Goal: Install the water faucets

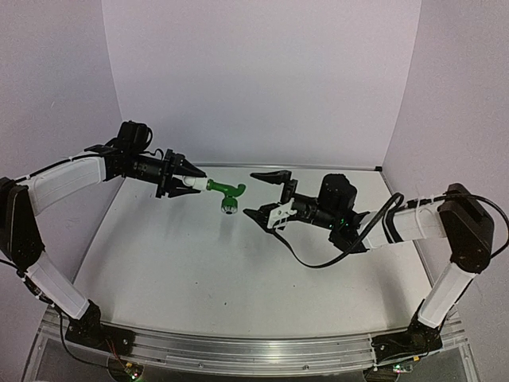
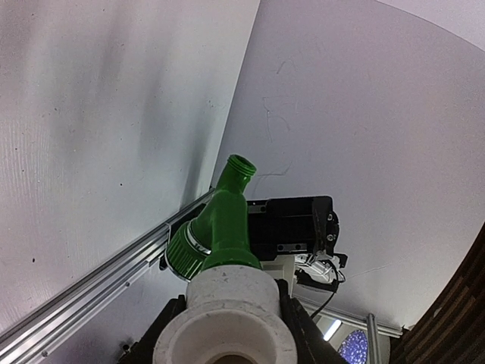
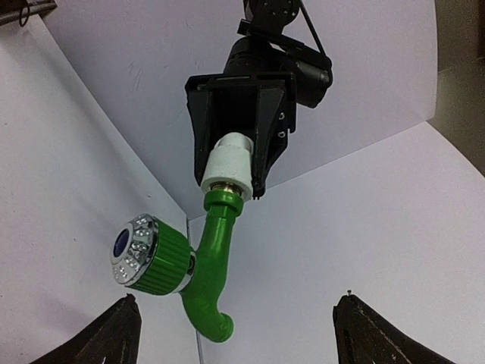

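Observation:
My left gripper [image 1: 191,184] is shut on the white pipe fitting [image 1: 192,184] and holds it in the air above the table's back. The green tap [image 1: 226,191] sits joined into the fitting's end, its round knob [image 1: 228,206] hanging down and its spout pointing right. In the left wrist view the fitting [image 2: 227,307] fills the jaws with the tap [image 2: 223,227] beyond it. In the right wrist view the tap [image 3: 212,258] and fitting [image 3: 227,163] hang in front of my right gripper [image 3: 235,334]. My right gripper [image 1: 269,195] is open wide and empty, just right of the tap.
A white table [image 1: 207,263] lies below both arms, with pale walls behind and at the sides. An aluminium rail [image 1: 238,350] runs along the near edge by the arm bases. A black cable [image 1: 318,259] hangs in a loop from the right arm.

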`<state>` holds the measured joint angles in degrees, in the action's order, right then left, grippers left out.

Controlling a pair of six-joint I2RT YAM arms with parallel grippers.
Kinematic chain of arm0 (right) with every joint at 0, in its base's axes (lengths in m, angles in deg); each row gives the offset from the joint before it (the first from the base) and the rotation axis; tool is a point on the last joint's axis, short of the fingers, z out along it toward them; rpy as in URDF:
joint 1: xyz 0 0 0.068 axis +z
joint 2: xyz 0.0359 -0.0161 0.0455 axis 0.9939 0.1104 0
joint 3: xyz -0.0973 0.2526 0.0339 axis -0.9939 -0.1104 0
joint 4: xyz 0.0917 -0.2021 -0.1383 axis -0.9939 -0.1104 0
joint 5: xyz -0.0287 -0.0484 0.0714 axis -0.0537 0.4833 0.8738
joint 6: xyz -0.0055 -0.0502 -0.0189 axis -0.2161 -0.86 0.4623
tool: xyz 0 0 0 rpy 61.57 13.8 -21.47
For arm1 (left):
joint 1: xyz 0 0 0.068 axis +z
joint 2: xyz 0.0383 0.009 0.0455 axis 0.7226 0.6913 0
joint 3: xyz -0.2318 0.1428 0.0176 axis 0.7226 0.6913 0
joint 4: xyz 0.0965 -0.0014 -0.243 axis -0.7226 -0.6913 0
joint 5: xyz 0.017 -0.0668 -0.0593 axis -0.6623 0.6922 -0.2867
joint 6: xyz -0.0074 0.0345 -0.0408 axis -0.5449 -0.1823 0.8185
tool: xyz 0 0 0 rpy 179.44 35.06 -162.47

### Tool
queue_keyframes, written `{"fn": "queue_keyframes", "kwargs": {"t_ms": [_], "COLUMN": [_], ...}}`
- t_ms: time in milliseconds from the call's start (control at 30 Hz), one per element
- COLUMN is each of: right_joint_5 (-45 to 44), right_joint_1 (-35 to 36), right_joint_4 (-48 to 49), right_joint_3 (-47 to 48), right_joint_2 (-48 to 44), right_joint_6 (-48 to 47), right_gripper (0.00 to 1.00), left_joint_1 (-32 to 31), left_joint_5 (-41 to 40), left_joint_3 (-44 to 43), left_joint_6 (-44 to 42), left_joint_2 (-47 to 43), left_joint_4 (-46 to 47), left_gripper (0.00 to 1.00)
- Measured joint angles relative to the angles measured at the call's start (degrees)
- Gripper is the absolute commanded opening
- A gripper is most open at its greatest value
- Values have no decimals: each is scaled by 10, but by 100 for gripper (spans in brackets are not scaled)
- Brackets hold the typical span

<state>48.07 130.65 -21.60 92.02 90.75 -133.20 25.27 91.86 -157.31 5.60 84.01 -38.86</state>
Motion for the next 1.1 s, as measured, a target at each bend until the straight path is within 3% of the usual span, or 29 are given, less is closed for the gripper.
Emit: {"fn": "queue_keyframes", "kwargs": {"t_ms": [467,900,1100], "right_joint_5": [7,-43,-59], "right_joint_1": [12,23,28], "right_joint_4": [-11,33,105], "right_joint_3": [52,61,64], "right_joint_2": [61,118,158], "right_joint_6": [-85,-214,-254], "right_gripper": [84,97,98], "left_joint_1": [0,-3,-5], "left_joint_5": [9,14,19], "left_joint_3": [3,3,3], "left_joint_6": [12,16,17], "left_joint_2": [0,-1,-1], "left_joint_4": [3,11,11], "left_gripper": [0,0,0]}}
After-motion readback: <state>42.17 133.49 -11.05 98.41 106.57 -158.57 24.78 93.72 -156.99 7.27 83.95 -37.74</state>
